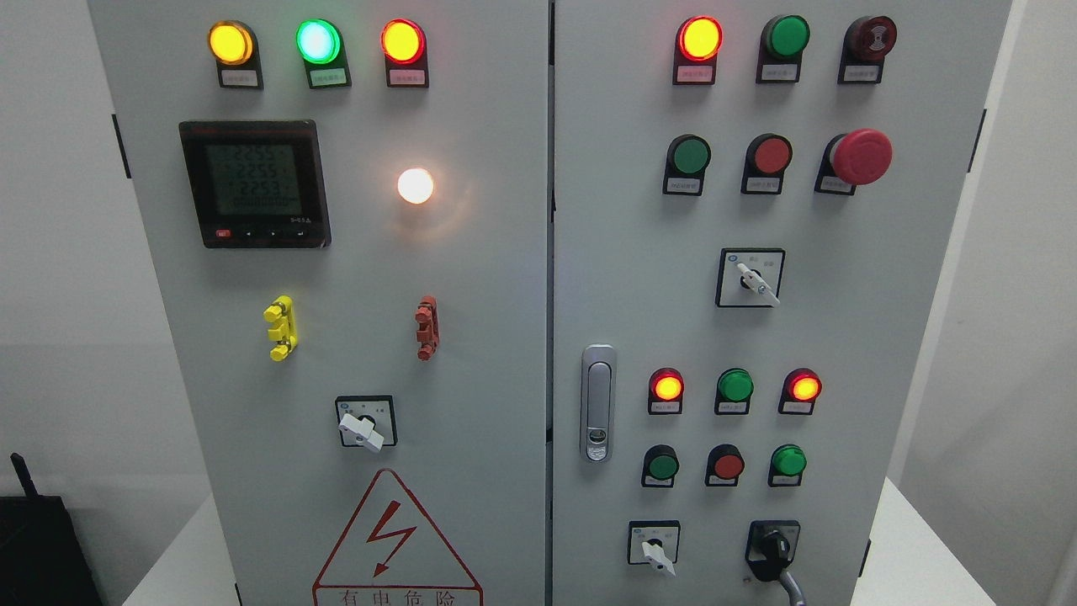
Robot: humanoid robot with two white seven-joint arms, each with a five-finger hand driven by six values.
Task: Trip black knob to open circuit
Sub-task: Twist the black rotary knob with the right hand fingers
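- The grey control cabinet [505,278] fills the head view, split by a vertical seam into a left door and a right door.
- On the left door sit a digital power meter [254,183], a lit white lamp [416,186], and a red-bordered lightning warning triangle [394,539] at the bottom edge.
- The right door carries rows of indicator lamps and push buttons, a red mushroom emergency stop [862,156], and a silver door latch [598,403] near the seam.
- Three white-handled selector switches are in view; the nearest to the target is at lower right [655,547].
- The black knob [772,551] sits at the bottom right of the right door, just right of that white selector, with a grey cable or stem [791,587] running down from it out of frame.
- Neither robot hand appears, so whether either is released or clenched cannot be told.
- Judging by this, the task is at its start: the reach has not begun. The next move calls for bringing a hand to the low right corner, closing fingers around the black knob, and turning it, clear of the neighbouring selector.
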